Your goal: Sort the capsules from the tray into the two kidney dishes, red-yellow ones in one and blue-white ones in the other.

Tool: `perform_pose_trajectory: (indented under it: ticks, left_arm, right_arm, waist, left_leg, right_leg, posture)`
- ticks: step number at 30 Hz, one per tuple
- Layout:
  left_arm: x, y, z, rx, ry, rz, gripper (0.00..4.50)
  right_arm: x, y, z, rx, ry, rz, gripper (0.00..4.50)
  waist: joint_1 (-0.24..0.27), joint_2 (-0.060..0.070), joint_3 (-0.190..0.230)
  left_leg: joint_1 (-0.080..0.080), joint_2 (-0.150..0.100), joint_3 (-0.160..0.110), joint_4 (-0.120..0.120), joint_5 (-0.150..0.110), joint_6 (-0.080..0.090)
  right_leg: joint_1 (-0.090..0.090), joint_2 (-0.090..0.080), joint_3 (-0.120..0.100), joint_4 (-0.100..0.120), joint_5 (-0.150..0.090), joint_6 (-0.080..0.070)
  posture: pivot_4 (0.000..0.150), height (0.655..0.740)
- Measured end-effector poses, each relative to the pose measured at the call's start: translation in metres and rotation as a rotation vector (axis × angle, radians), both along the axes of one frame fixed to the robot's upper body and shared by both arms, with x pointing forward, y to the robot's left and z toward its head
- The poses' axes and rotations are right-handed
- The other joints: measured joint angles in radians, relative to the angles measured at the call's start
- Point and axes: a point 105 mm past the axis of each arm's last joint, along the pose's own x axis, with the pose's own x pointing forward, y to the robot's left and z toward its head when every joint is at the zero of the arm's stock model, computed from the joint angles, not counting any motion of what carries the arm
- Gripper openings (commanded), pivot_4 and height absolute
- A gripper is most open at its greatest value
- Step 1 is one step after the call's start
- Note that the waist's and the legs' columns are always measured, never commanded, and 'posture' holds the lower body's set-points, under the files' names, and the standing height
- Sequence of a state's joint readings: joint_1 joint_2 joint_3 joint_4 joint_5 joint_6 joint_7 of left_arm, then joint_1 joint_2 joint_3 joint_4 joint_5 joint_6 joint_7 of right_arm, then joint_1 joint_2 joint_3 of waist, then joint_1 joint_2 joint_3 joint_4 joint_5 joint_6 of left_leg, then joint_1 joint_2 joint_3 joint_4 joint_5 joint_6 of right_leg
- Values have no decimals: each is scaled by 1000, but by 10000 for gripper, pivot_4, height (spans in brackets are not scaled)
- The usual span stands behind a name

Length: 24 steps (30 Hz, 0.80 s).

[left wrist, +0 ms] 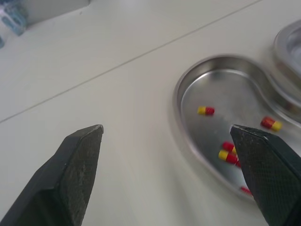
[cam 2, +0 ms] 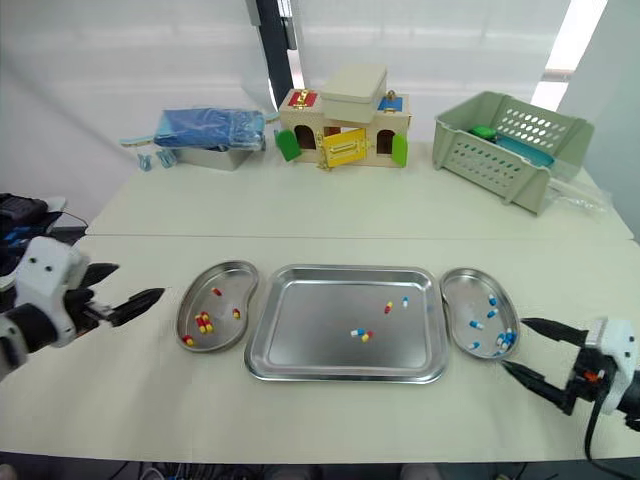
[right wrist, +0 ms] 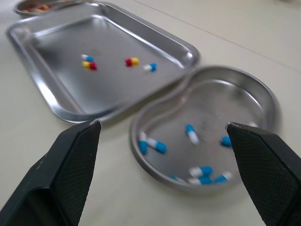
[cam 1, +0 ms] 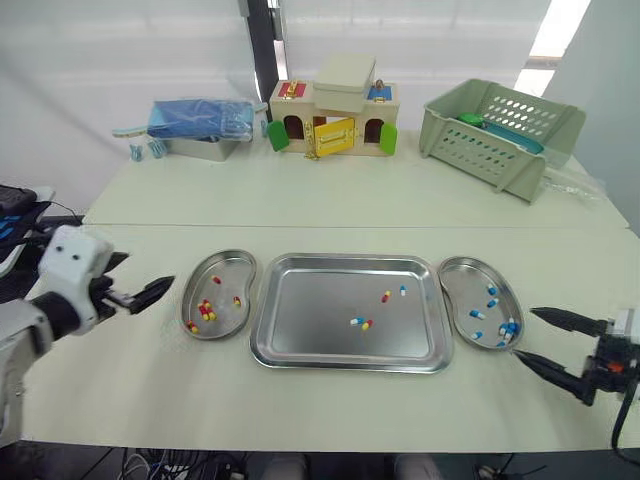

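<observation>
A steel tray (cam 1: pixel 310 325) lies at the table's middle holding two red-yellow capsules (cam 1: pixel 386 296) and two blue-white capsules (cam 1: pixel 355 321). Against its left side lies a kidney dish (cam 1: pixel 232 262) with several red-yellow capsules (left wrist: pixel 227 157). The kidney dish (cam 1: pixel 462 285) on the right holds several blue-white capsules (right wrist: pixel 152 145). My left gripper (cam 1: pixel 148 272) hovers open just left of the left dish, with nothing between its fingers. At the right dish's near right edge my right gripper (cam 1: pixel 524 333) is open and empty too.
Along the back of the table stand a metal box with a blue bag (cam 1: pixel 200 122), a wooden toy house (cam 1: pixel 335 120) and a green basket (cam 1: pixel 500 135). The table's front edge runs just below the tray.
</observation>
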<state>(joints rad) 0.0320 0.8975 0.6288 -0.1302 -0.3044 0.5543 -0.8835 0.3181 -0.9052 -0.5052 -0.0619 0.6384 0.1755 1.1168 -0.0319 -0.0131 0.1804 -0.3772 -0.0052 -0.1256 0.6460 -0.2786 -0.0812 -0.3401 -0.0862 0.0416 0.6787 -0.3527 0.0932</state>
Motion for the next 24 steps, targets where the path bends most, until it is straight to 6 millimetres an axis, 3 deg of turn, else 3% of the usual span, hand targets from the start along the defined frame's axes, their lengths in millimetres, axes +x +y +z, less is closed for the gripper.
perform_pose_trajectory:
  ticks: [6, 9, 19, 24]
  left_arm:
    - [-9, 50, -14, 60, -5, 71, 44597]
    - [-13, 58, -19, 78, -7, 81, 44597]
    - [-15, 53, -21, 88, -29, 45, 44597]
    - [-24, 18, -36, 17, -33, -101, 44597]
  right_arm:
    - [17, -40, 5, -18, 13, -131, 45000]
    - [19, -49, 2, -35, 39, -157, 45000]
    - [25, -50, 1, -66, 72, -150, 45000]
    - [24, -37, 15, -117, 98, -52, 45000]
  waist:
    - [-2, 0, 0]
    - [-2, 0, 0]
    - [-10, 0, 0]
    - [-13, 0, 0]
  left_leg:
    - [0, 0, 1, -1, 0, 0]
    - [-2, 1, 1, -1, 0, 0]
    - [-1, 1, 1, 0, 0, 0]
    - [-2, 1, 1, 0, 0, 0]
  right_leg:
    - [-1, 0, 0, 0, 0, 0]
    - [-3, 0, 0, 0, 0, 0]
    - [-3, 0, 0, 1, 0, 0]
    - [-3, 0, 1, 1, 0, 0]
  posture:
    - [1500, 7400]
    - [1500, 7400]
    - [1500, 7400]
    - [1500, 7400]
